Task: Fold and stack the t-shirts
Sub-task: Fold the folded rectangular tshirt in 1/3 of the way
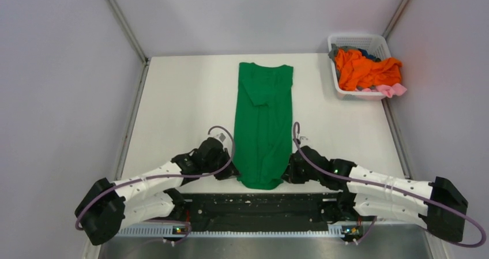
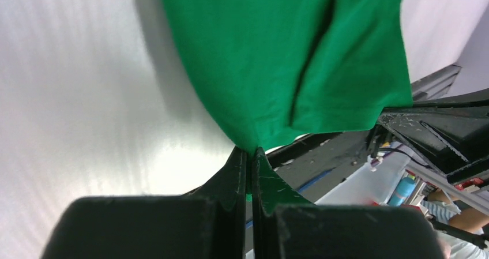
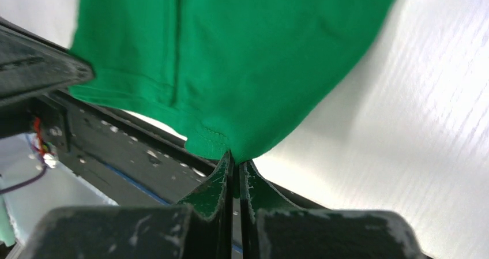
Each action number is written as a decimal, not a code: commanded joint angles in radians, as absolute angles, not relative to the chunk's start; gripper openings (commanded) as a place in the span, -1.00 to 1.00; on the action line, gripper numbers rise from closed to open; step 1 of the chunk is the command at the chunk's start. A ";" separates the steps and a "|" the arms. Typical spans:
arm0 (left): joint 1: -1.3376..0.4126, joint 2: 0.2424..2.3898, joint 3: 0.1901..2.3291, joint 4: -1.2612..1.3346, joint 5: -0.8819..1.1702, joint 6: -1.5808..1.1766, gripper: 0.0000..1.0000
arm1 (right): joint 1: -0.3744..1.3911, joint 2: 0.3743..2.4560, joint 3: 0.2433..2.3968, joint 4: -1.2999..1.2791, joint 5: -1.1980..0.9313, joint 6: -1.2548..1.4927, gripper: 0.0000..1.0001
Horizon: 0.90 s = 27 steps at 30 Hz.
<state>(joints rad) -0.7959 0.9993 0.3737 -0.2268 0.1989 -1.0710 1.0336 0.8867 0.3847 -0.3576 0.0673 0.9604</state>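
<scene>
A bright green t-shirt (image 1: 263, 120) lies folded into a long narrow strip down the middle of the table, collar end far, hem near. My left gripper (image 1: 230, 172) is shut on the near left corner of its hem; the pinched cloth shows in the left wrist view (image 2: 251, 149). My right gripper (image 1: 286, 174) is shut on the near right corner of the hem, seen in the right wrist view (image 3: 236, 155). An orange t-shirt (image 1: 364, 68) is piled in the white basket with pink (image 1: 392, 90), grey and blue cloth.
The white lattice basket (image 1: 337, 83) stands at the table's far right corner. A black rail (image 1: 259, 204) runs along the near edge between the arm bases. Grey walls close in on the left, the right and the back.
</scene>
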 commanded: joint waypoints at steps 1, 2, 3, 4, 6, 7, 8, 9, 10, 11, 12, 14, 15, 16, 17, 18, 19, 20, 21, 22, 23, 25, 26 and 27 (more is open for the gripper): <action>-0.780 1.084 0.524 -0.158 0.229 -1.003 -1.00 | 1.004 0.926 0.519 -0.352 0.163 0.886 -1.00; -0.764 1.103 0.552 -0.170 0.236 -0.979 -1.00 | 0.978 0.943 0.532 -0.348 0.160 0.874 -1.00; -0.748 1.131 0.588 -0.182 0.236 -0.957 -1.00 | 0.950 0.958 0.551 -0.344 0.155 0.848 -1.00; -0.730 1.157 0.636 -0.187 0.232 -0.940 -1.00 | 0.923 0.973 0.570 -0.339 0.148 0.827 -1.00; -0.687 1.219 0.700 -0.187 0.226 -0.906 -1.00 | 0.867 1.000 0.616 -0.334 0.150 0.787 -1.00; -0.664 1.246 0.736 -0.198 0.224 -0.890 -1.00 | 0.837 1.016 0.637 -0.330 0.151 0.767 -1.00; -0.640 1.274 0.770 -0.213 0.227 -0.876 -1.00 | 0.802 1.035 0.658 -0.327 0.146 0.747 -1.00; -0.616 1.299 0.810 -0.223 0.238 -0.856 -1.00 | 0.772 1.055 0.679 -0.323 0.135 0.728 -1.00; -0.596 1.326 0.848 -0.233 0.243 -0.843 -1.00 | 0.737 1.076 0.702 -0.315 0.122 0.713 -1.00; -0.581 1.353 0.881 -0.238 0.238 -0.827 -1.00 | 0.707 1.099 0.720 -0.305 0.106 0.697 -1.00; -0.567 1.377 0.915 -0.240 0.230 -0.812 -1.00 | 0.676 1.124 0.740 -0.291 0.087 0.683 -1.00; -0.531 1.439 0.983 -0.259 0.223 -0.788 -1.00 | 0.615 1.183 0.787 -0.274 0.054 0.656 -1.00; -0.513 1.469 1.016 -0.265 0.230 -0.778 -1.00 | 0.595 1.215 0.813 -0.267 0.039 0.640 -1.00; -0.497 1.498 1.046 -0.270 0.237 -0.770 -1.00 | 0.576 1.247 0.838 -0.263 0.029 0.625 -1.00; -0.481 1.528 1.075 -0.271 0.245 -0.761 -1.00 | 0.560 1.278 0.864 -0.261 0.017 0.611 -1.00; -0.466 1.559 1.097 -0.269 0.256 -0.753 -1.00 | 0.541 1.310 0.889 -0.260 0.009 0.600 -1.00; -0.451 1.583 1.124 -0.269 0.264 -0.746 -1.00 | 0.526 1.340 0.909 -0.256 0.005 0.590 -1.00; -0.439 1.613 1.149 -0.268 0.273 -0.737 -1.00 | 0.511 1.370 0.930 -0.252 0.006 0.581 -1.00; -0.431 1.639 1.175 -0.267 0.279 -0.728 -1.00 | 0.495 1.405 0.948 -0.248 0.006 0.572 -1.00; -0.422 1.673 1.209 -0.269 0.281 -0.719 -1.00 | 0.482 1.431 0.971 -0.238 -0.021 0.562 -1.00; -0.415 1.703 1.237 -0.273 0.287 -0.710 -1.00 | 0.469 1.453 0.988 -0.236 -0.026 0.557 -1.00; -0.401 1.761 1.293 -0.283 0.312 -0.693 -1.00 | 0.449 1.492 1.017 -0.227 -0.024 0.540 -1.00; -0.394 1.791 1.317 -0.289 0.325 -0.687 -1.00 | 0.435 1.509 1.031 -0.218 -0.026 0.534 -1.00; -0.389 1.813 1.341 -0.293 0.332 -0.681 -1.00 | 0.425 1.528 1.040 -0.206 -0.034 0.528 -1.00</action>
